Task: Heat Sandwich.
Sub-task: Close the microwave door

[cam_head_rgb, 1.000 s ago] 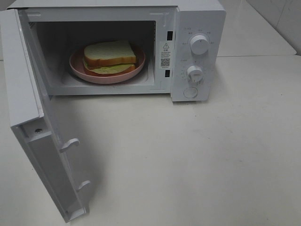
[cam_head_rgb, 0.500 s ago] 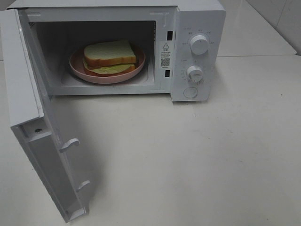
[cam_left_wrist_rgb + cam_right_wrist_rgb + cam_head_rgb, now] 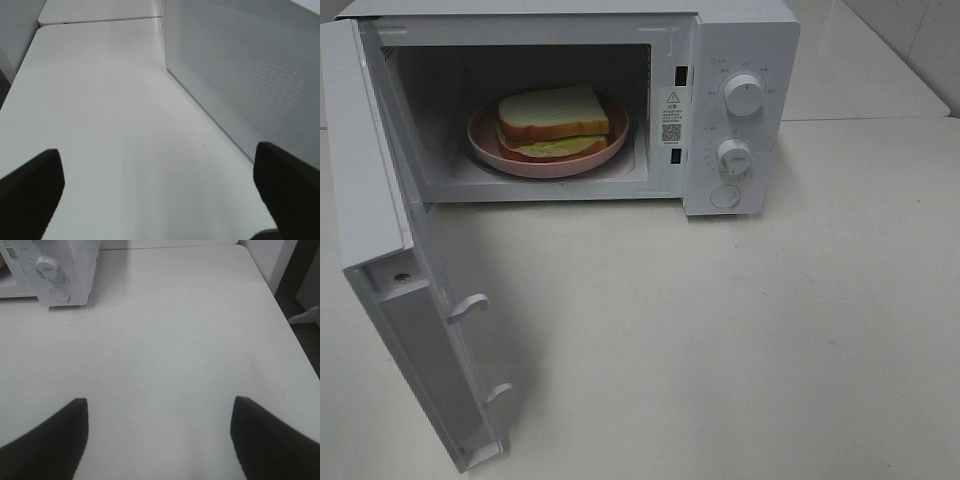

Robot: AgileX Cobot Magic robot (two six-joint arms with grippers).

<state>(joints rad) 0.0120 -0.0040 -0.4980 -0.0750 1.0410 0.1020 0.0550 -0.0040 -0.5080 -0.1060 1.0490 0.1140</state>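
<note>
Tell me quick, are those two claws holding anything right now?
Left gripper: open, holding nothing.
Right gripper: open, holding nothing.

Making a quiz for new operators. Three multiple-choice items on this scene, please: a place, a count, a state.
1. Where is the white-bread sandwich with pale green filling? A on the table; B on the round pink plate inside the white microwave; C between gripper fingers.
2. How many raised round knobs on its panel? A one; B two; C five.
3. The microwave's white door is: A shut; B missing; C swung open.
Key: B, plate sits in the cavity; B, one knob above another; C, door stands wide.
</note>
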